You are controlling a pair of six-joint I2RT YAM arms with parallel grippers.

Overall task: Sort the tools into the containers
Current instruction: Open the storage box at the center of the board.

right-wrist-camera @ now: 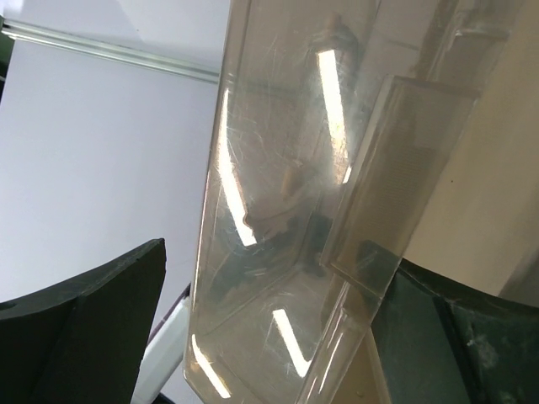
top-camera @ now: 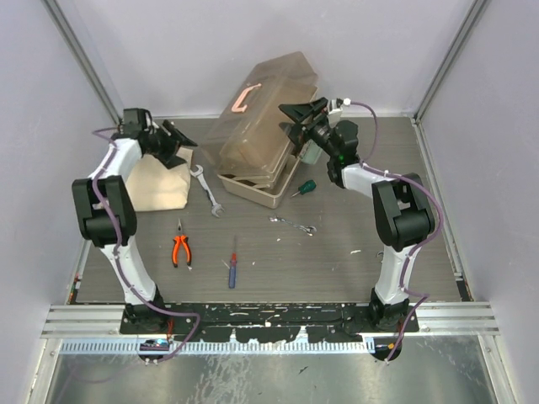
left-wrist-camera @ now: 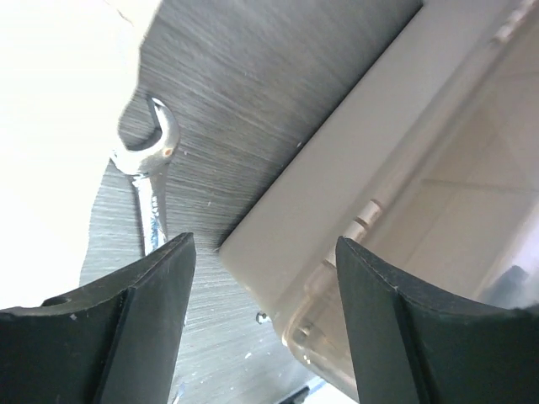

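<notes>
The toolbox [top-camera: 263, 109] stands at the back centre, its brown translucent lid [right-wrist-camera: 278, 168] raised, pink handle [top-camera: 244, 97] on top and tan trays [top-camera: 257, 187] stepped out in front. My right gripper [top-camera: 300, 120] is open and straddles the lid's edge, with a gap beside its left finger [right-wrist-camera: 93, 328]. My left gripper [left-wrist-camera: 265, 278] is open and holds nothing, low over the table by a tray corner [left-wrist-camera: 337, 177]. A silver wrench [left-wrist-camera: 152, 164] lies just ahead of it. On the table lie a green screwdriver [top-camera: 303, 188], a small wrench [top-camera: 293, 223], orange pliers [top-camera: 180, 250] and a blue-red screwdriver [top-camera: 232, 263].
A pale tan cloth bag [top-camera: 160, 181] sits on the left, right under my left wrist. Grey walls and metal posts close in the table [top-camera: 354, 252] on three sides. The arms' bases stand on a rail [top-camera: 269, 316] at the near edge.
</notes>
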